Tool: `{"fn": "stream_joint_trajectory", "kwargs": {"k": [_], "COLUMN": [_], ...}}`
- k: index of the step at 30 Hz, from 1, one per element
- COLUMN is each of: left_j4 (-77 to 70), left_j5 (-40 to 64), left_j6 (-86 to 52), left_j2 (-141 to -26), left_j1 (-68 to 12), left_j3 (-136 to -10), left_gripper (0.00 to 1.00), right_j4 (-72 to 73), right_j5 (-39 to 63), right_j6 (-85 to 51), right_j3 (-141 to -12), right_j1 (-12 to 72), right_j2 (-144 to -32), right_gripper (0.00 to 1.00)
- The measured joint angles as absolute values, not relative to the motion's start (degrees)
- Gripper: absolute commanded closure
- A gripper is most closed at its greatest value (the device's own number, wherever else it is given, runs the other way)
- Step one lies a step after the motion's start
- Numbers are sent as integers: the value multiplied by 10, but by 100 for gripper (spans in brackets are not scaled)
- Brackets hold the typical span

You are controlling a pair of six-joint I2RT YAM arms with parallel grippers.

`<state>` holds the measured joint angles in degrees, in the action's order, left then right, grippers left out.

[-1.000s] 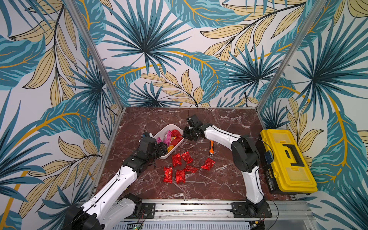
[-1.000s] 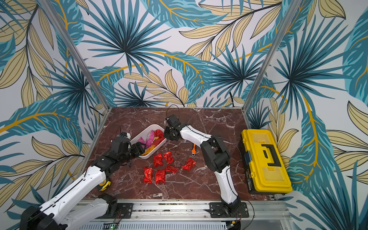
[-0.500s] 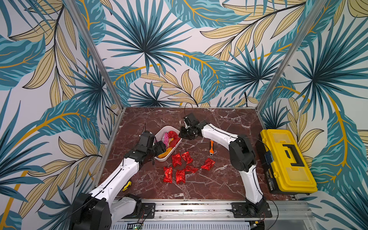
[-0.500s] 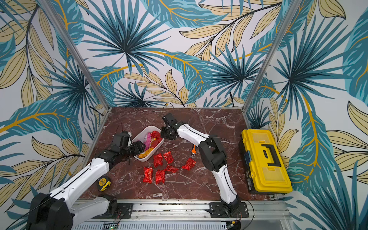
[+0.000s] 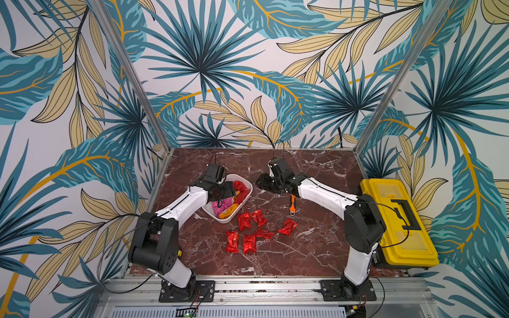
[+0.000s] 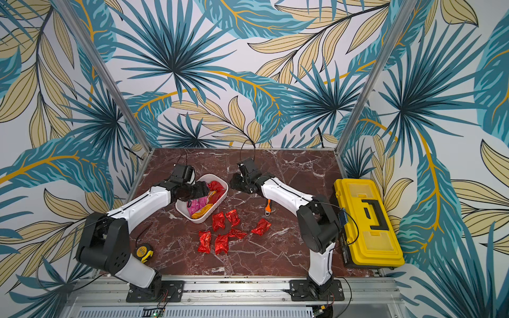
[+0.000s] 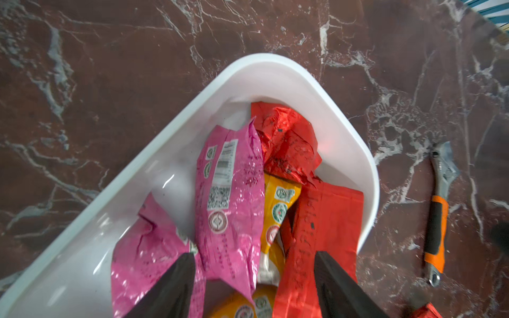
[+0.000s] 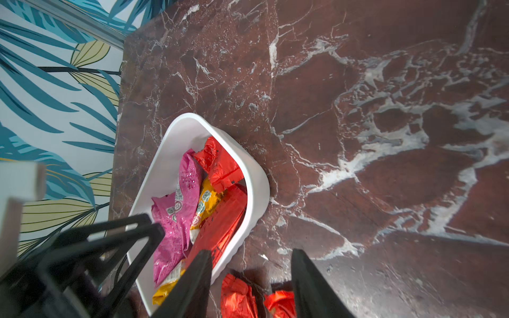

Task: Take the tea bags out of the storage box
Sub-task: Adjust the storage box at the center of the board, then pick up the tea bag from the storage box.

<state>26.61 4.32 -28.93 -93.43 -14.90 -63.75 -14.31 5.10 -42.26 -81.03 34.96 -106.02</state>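
Note:
The white storage box (image 5: 226, 220) lies left of the table's middle and holds pink (image 7: 231, 176), red (image 7: 286, 137) and orange-yellow (image 7: 278, 209) tea bags. My left gripper (image 7: 253, 254) is open just above them, one finger over a pink bag and one over a long red bag (image 7: 322, 220); in a top view the left gripper (image 5: 231, 190) reaches in over the box's left rim. My right gripper (image 8: 251, 252) is open and empty, hovering over the table just past the box's far right corner (image 5: 249, 190). Several red tea bags (image 5: 244, 222) lie on the marble in front of the box.
An orange-handled wrench (image 5: 292, 203) lies right of the box, under the right forearm. A yellow toolbox (image 5: 396, 220) stands at the table's right edge. A yellow tape measure (image 6: 143, 252) sits near the left arm's base. Leaf-patterned walls close in three sides.
The right gripper's jaws have opened, staying near the box's far corner. The left gripper has moved forward over the rim and farther into the box.

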Motion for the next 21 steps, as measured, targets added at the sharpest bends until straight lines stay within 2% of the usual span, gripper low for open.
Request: {"fn": "stream_joint_trajectory", "kwargs": {"k": [9, 21], "left_j4": [282, 287], "left_j5": [11, -1], "left_j6": [-254, -226], "left_j2": [-1037, -1069], "left_j1": [-147, -147], "left_j3": [-705, -728], "left_gripper": [38, 66], "right_j4": [-88, -66], "right_j5": [50, 50], "right_j6": [-444, -455], "right_j3": [-722, -679], "right_j1": [350, 350], "right_j2": [-1001, -964], "right_gripper": [48, 48]}}
